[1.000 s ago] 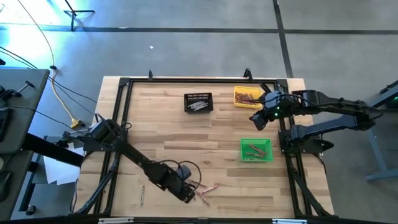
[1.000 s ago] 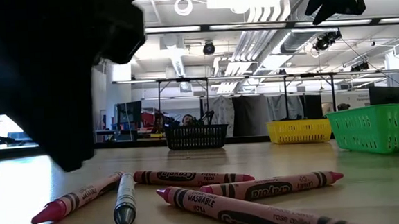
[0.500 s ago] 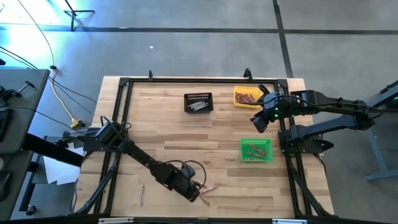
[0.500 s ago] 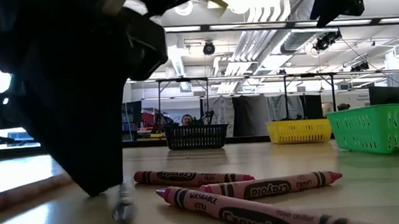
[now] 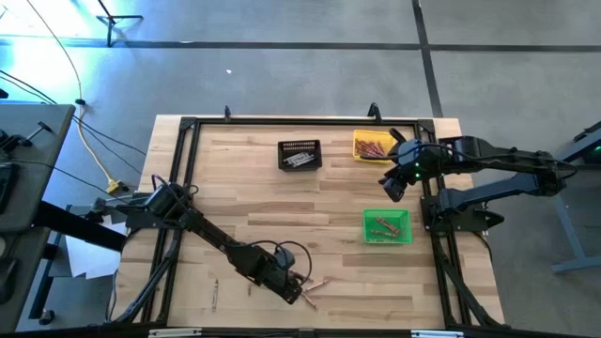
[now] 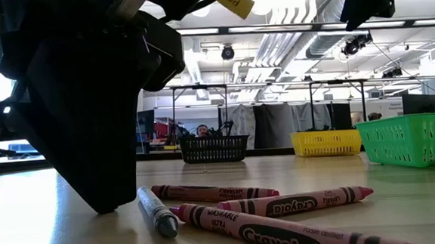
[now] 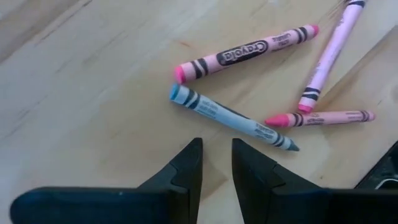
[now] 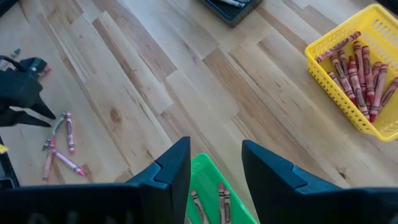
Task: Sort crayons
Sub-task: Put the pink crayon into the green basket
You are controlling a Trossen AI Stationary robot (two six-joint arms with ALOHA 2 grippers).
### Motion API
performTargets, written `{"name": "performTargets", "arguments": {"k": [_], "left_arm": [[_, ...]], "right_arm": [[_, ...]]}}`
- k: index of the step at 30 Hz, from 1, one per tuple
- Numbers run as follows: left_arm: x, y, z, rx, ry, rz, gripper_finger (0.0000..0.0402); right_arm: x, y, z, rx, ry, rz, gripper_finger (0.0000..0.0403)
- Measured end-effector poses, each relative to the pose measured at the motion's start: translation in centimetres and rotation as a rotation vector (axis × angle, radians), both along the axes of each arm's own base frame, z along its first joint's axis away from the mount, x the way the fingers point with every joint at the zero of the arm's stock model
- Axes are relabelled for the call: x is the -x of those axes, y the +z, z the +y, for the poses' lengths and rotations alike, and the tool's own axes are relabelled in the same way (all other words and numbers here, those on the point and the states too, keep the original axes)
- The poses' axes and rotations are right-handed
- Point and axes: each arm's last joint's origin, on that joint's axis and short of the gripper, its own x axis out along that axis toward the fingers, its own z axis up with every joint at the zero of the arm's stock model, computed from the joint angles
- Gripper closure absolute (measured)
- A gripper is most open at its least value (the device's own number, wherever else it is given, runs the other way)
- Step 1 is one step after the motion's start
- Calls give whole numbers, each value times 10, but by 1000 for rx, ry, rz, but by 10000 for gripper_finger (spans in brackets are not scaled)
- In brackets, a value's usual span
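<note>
The left arm stretches low across the pale wooden tabletop [image 5: 254, 207] toward its near edge. Its left pincer [image 7: 216, 163] rests tips down beside a loose cluster of paper-wrapped wax crayons [image 7: 249, 53], fingers a narrow gap apart, holding nothing. A grey-blue crayon [image 7: 233, 118] lies just past its tips, with pink ones around it. The right arm reaches in from the side, and its right pincer [image 8: 214, 165] hangs spread and empty above the green plastic bin [image 5: 387, 226], near the yellow plastic bin [image 5: 373, 145]; both hold crayons.
</note>
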Motion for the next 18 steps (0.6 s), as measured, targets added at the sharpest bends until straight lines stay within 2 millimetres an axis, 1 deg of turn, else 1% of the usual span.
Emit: {"name": "performTargets", "arguments": {"k": [5,10,14,18], "left_arm": [[-7,14,-3,34,-52,-51,330],[-10,16,-3,82,-98,-53,330],[-10,16,-3,143,-117,-18,330],[-10,16,-2,110,-145,-31,330]], "right_arm": [[0,0,0,50,71,12,274],[0,0,0,97,142,24,274],[0,0,0,87,131,22,274],[0,0,0,85,130,21,274]]}}
